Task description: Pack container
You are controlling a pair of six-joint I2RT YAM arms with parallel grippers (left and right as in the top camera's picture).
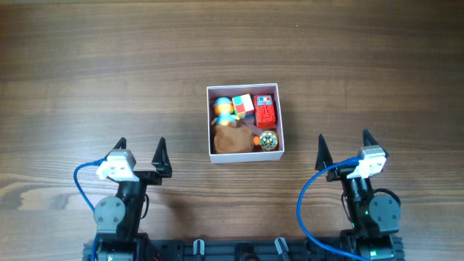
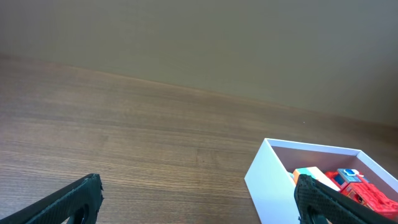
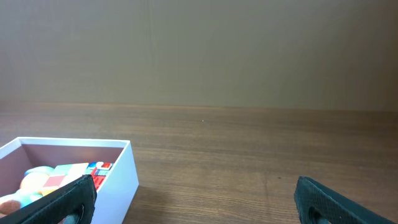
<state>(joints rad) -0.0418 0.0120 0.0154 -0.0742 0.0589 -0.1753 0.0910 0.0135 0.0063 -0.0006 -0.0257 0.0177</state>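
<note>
The container (image 1: pixel 245 156) is a square white box with a pink inside, standing at the table's middle. It holds several toys: a red block (image 1: pixel 265 114), a colourful cube (image 1: pixel 243 106), a brown plush (image 1: pixel 232 140) and a small sparkly ball (image 1: pixel 268 140). The box also shows in the left wrist view (image 2: pixel 270 183) and in the right wrist view (image 3: pixel 118 180). My left gripper (image 1: pixel 140 152) is open and empty, near the front edge left of the box. My right gripper (image 1: pixel 344 148) is open and empty, to the right of the box.
The wooden table (image 1: pixel 109 72) stretches round the box. Blue cables (image 1: pixel 308 210) run along both arms at the front edge. A plain wall (image 2: pixel 199 37) stands behind the table.
</note>
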